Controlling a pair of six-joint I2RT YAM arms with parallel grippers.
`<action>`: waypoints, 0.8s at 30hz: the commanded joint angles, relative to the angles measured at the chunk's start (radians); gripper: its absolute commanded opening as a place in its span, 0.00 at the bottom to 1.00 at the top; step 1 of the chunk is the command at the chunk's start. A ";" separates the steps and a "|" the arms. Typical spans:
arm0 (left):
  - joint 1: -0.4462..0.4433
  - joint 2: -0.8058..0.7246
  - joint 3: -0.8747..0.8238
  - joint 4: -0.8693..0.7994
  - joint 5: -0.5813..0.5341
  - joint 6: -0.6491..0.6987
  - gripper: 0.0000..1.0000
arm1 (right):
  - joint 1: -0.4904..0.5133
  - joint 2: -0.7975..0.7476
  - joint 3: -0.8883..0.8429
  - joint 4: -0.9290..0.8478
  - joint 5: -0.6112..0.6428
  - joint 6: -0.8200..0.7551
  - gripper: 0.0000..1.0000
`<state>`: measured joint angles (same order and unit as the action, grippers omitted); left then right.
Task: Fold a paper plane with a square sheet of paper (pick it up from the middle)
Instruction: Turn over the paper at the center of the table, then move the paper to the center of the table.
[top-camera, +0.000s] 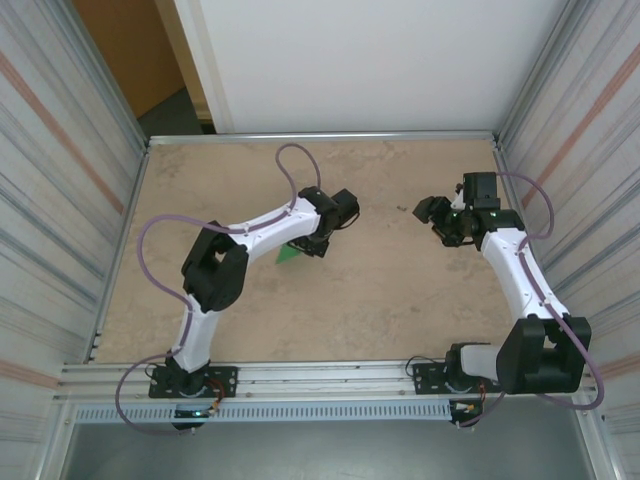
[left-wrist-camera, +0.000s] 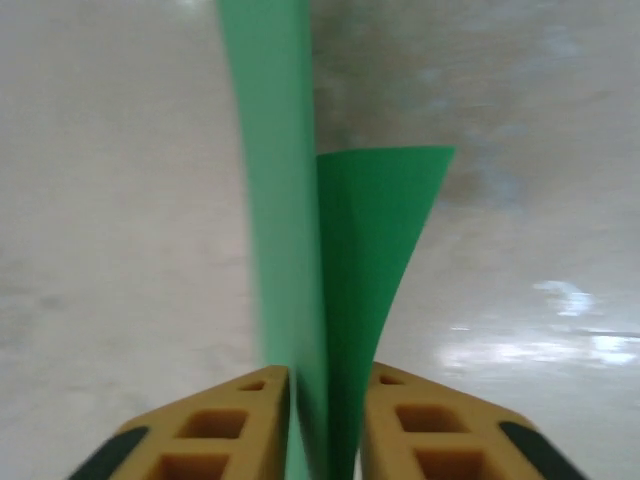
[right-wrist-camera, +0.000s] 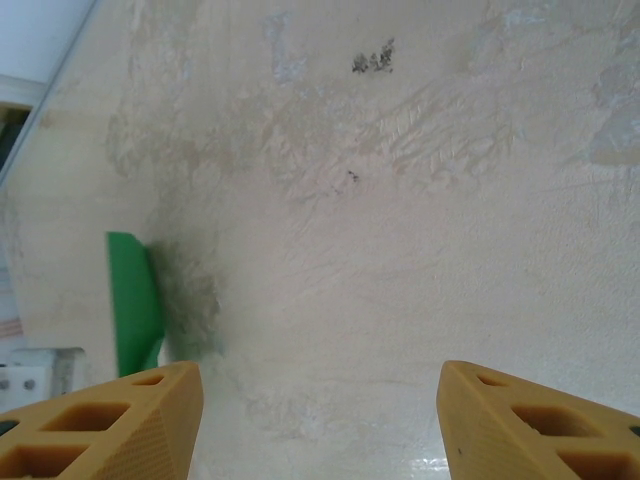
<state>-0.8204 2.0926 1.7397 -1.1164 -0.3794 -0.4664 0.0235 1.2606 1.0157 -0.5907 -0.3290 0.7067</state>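
The green folded paper (left-wrist-camera: 300, 250) stands on edge mid-table, its long axis running straight out from the left gripper (left-wrist-camera: 327, 378) – jaws narrowly parted around it. Its far end is cropped, and from above the arm hides most of it. The right gripper (right-wrist-camera: 320, 420) gapes wide, empty, over open table (top-camera: 400, 300).
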 joint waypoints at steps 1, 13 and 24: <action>0.007 -0.028 -0.041 0.124 0.221 -0.021 0.34 | -0.004 0.017 -0.008 0.014 0.006 0.026 0.62; 0.203 -0.319 -0.326 0.536 0.685 -0.081 0.56 | 0.203 0.178 0.068 0.048 0.019 -0.007 0.61; 0.528 -0.653 -0.778 0.721 0.736 -0.206 0.87 | 0.573 0.544 0.326 0.118 0.015 0.021 0.44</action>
<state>-0.3290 1.5368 1.0405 -0.4709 0.2970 -0.6319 0.5419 1.7485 1.2743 -0.4870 -0.3115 0.7067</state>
